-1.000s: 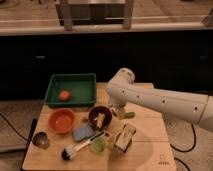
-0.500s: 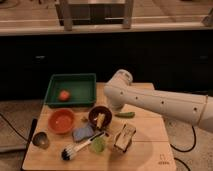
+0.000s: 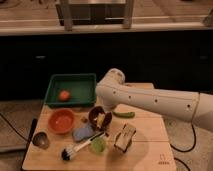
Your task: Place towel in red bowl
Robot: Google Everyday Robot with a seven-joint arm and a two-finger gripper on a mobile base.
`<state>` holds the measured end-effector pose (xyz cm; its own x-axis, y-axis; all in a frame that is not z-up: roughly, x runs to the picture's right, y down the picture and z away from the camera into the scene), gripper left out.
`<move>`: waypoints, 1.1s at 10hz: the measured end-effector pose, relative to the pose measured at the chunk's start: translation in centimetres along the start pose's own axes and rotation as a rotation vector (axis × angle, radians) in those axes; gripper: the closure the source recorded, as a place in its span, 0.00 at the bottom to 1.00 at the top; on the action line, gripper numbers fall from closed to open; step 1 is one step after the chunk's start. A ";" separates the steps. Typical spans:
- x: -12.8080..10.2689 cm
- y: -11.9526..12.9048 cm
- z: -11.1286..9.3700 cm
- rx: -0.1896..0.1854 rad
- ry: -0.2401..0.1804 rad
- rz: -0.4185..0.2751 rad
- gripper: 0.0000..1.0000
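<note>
The red bowl sits on the left part of the wooden table, empty. The towel, a small bluish-grey wad, lies on the table just right of and below the red bowl. My gripper hangs from the white arm that reaches in from the right. It is down over a dark brown bowl, right of the red bowl and just above the towel. The gripper is not touching the towel.
A green tray with an orange fruit stands at the back left. A green pod, a green cup, a brush, a tan packet and a metal cup lie on the table.
The arm has shifted slightly to the left, bringing the gripper closer over the dark bowl. The towel and the red bowl have not moved.
</note>
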<state>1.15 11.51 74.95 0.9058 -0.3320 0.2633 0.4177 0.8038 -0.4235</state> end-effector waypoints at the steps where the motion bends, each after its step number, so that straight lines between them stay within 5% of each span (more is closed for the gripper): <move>1: -0.4 -0.2 -0.1 0.001 -0.008 -0.011 0.98; 9: 4.9 -3.7 2.1 0.010 -0.086 -0.077 0.23; 11: 5.9 -4.8 2.4 0.014 -0.091 -0.097 0.20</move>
<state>4.34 6.87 80.65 0.8506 -0.3630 0.3804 0.5016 0.7773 -0.3798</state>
